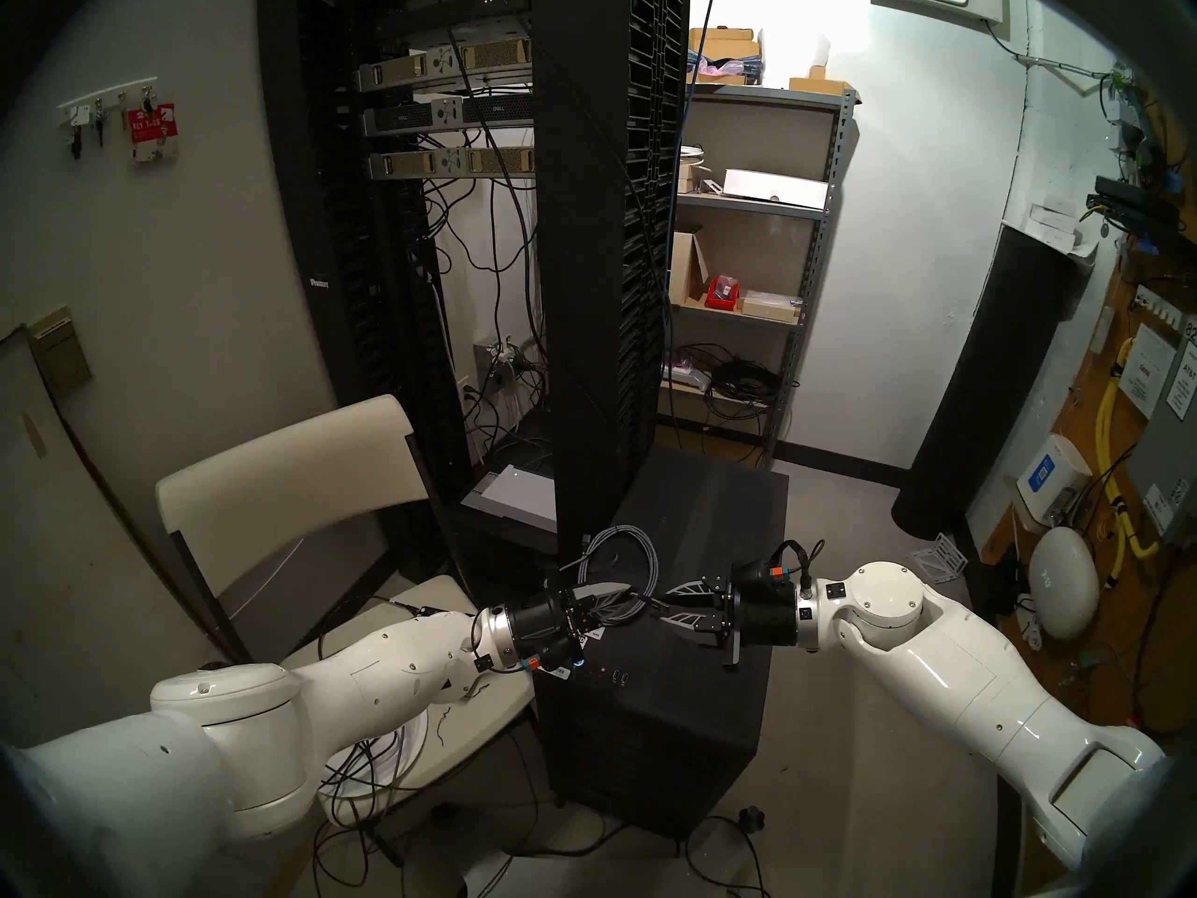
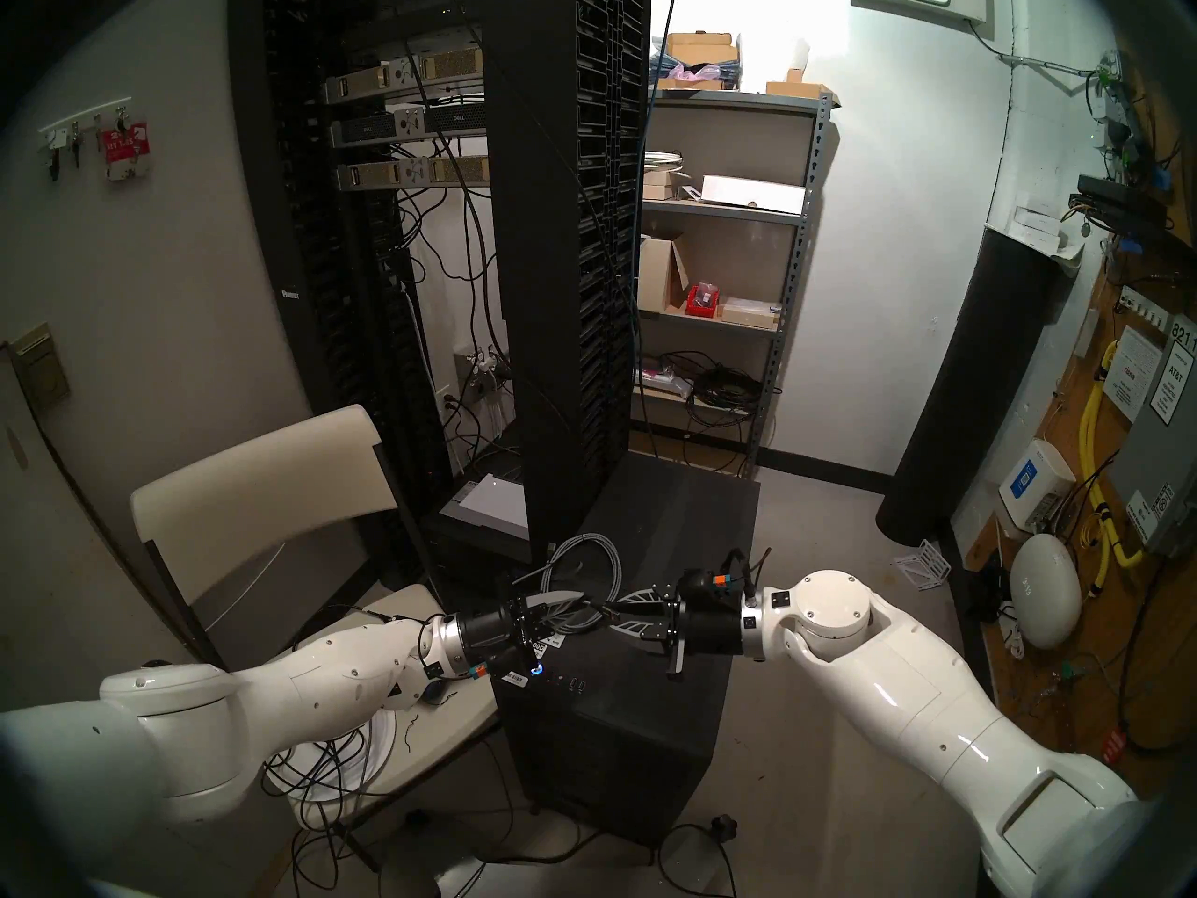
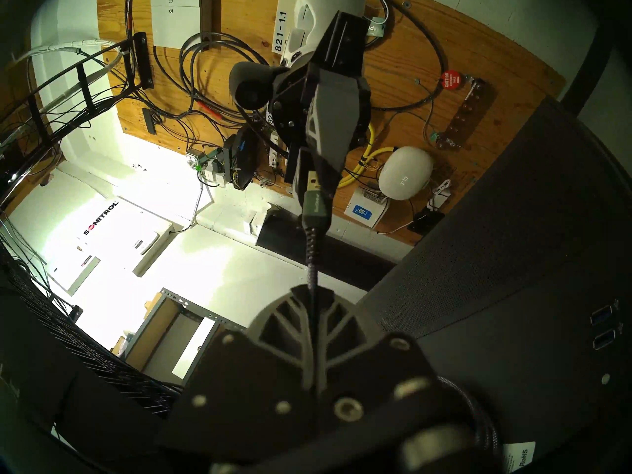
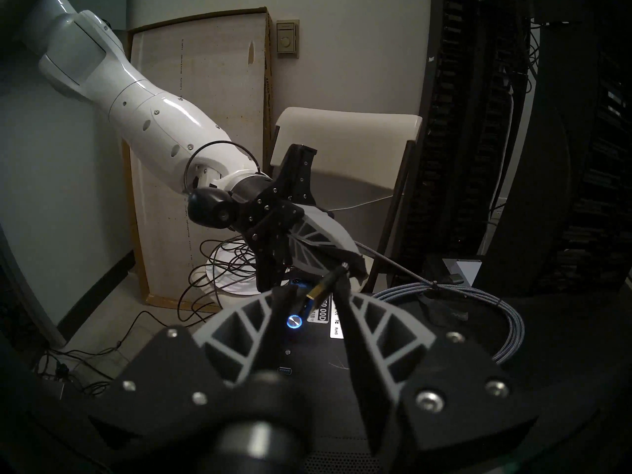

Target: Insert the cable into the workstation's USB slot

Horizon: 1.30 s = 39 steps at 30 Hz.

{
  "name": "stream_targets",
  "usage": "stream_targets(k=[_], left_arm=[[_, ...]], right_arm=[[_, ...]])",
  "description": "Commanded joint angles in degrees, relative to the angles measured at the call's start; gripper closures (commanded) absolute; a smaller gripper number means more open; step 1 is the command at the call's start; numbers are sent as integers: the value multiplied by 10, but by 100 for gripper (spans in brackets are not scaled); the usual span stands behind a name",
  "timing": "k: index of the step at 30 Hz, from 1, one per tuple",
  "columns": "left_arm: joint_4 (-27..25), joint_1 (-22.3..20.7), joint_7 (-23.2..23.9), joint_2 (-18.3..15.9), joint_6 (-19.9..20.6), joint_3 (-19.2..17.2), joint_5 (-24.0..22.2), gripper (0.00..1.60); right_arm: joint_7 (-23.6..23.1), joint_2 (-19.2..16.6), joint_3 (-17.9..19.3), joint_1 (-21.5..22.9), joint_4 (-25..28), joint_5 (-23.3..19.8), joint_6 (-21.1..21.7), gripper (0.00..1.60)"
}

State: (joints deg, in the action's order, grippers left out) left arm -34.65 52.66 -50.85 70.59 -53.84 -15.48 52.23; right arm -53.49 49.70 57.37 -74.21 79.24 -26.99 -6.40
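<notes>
A small equipment room is shown. A tall black server rack (image 1: 609, 229) stands in the middle, with a grey metal shelving unit (image 1: 758, 261) behind it and a cream folding chair (image 1: 291, 488) at the robot's left. On the right wall a plywood board (image 3: 427, 52) carries yellow cables (image 1: 1114, 462) and a white oval device (image 1: 1062, 582).

The working surface is the flat black top of the workstation (image 1: 699, 624), which stands on the floor in front of the rack. A blue ring light (image 4: 294, 320), white stickers (image 4: 337, 321) and two USB slots (image 3: 603, 329) are seen along its near edge. Most of the cable (image 1: 625, 556) lies coiled on that top, toward the rack.

Both hands are held above the workstation, fingertips facing each other. The left hand (image 1: 631, 597) is clenched on the braided cable a short way behind its plug (image 3: 314, 199), which sticks out with its gold-coloured metal tip toward the right hand (image 1: 670, 603). The right hand's fingers (image 4: 376, 322) are spread apart, with the plug tip lying in the gap between them; contact with either finger cannot be told. The plug is held up in the air, apart from the USB slots below.
</notes>
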Motion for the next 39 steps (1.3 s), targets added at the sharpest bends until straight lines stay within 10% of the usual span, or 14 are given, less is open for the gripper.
stream_targets(k=[1, 12, 17, 39], left_arm=[[-3, -1, -62, 9, -5, -19, 10, 160], [-8, 9, -57, 11, -8, -53, 27, 160], [-10, 13, -48, 11, -11, -69, 33, 160], [-4, 28, -43, 17, -12, -115, 73, 160]], right_arm=[[2, 4, 8, 8, 7, -6, -2, 68], [1, 5, 7, 5, -2, -8, 17, 81], [1, 8, 8, 4, -6, -9, 17, 53], [-2, 9, 17, 4, 1, -9, 14, 85]])
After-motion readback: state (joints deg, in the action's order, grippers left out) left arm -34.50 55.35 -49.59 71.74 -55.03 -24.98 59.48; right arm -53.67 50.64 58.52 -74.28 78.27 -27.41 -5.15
